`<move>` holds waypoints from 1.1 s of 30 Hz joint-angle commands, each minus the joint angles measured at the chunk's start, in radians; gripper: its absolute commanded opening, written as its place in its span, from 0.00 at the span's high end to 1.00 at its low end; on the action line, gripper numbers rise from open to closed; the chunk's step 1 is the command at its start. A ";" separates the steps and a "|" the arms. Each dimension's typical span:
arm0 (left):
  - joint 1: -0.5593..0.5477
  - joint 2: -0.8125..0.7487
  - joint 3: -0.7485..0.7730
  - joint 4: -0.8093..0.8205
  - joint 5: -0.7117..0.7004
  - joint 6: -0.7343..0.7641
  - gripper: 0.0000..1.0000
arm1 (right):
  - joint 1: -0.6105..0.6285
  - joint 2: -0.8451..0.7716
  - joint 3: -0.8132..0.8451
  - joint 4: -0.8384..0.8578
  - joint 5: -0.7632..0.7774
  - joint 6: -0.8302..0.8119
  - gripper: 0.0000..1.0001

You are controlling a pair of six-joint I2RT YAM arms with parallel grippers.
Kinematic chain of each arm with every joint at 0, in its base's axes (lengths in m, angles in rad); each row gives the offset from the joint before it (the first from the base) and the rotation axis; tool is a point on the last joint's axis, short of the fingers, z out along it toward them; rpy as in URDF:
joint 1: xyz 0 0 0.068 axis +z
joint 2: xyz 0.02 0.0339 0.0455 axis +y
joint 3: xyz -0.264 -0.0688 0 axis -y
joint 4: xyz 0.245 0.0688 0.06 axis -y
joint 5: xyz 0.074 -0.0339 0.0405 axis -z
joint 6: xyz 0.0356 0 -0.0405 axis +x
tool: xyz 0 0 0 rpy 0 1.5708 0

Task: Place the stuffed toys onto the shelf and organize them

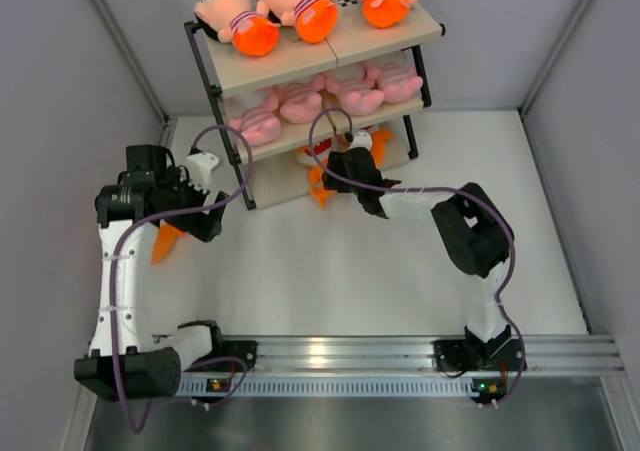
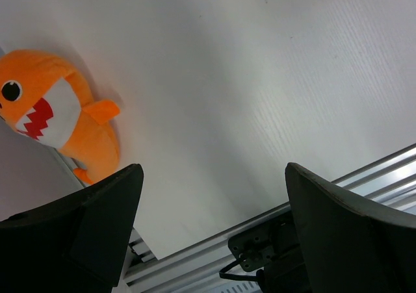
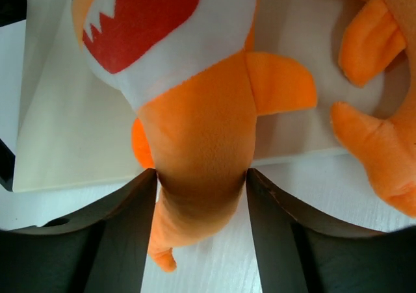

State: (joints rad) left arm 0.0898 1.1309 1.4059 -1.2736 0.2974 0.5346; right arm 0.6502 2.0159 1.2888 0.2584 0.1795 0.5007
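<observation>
1. White tabletop (image 1: 380, 271) carries the shelf (image 1: 300, 66) at its far edge, with dolls (image 1: 290, 1) on top and pink animals (image 1: 330, 96) mid-tier.
2. Right fingers (image 3: 110, 241) touch both sides of the bottom-board shark (image 3: 201, 143) at its tail; grasping or released, cannot tell.
3. Left fingers (image 2: 338, 228) gape empty near the loose shark (image 2: 58, 121) at the left edge.

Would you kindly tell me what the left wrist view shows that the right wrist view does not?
Only left wrist: a whole shark lying on the table, clear of the open left gripper, and a metal rail. Only right wrist: a shark, body between the fingers of the right gripper, head on a shelf board, beside a second shark. Both: orange sharks, white table.
</observation>
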 commanded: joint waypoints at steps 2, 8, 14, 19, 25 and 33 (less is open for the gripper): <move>0.030 0.029 -0.088 0.143 -0.098 -0.008 0.03 | -0.020 -0.091 -0.052 0.103 0.003 -0.007 0.39; 0.180 0.131 -0.111 0.200 -0.167 -0.012 0.05 | -0.012 -0.224 -0.146 0.099 -0.014 -0.048 0.36; 0.191 0.207 -0.159 0.391 -0.381 -0.041 0.08 | 0.003 -0.307 -0.204 0.094 -0.032 -0.097 0.35; 0.218 0.328 -0.148 0.536 -0.426 -0.053 0.36 | 0.022 -0.353 -0.227 0.085 -0.075 -0.129 0.35; 0.275 0.477 -0.065 0.599 -0.405 -0.097 0.33 | 0.042 -0.428 -0.279 0.079 -0.109 -0.137 0.36; 0.306 0.572 -0.062 0.663 -0.380 -0.122 0.26 | 0.068 -0.503 -0.315 0.048 -0.132 -0.159 0.36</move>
State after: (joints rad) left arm 0.3767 1.6905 1.3109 -0.6788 -0.1020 0.4408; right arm 0.6968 1.5764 0.9752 0.2985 0.0715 0.3683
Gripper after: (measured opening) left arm 0.747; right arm 0.644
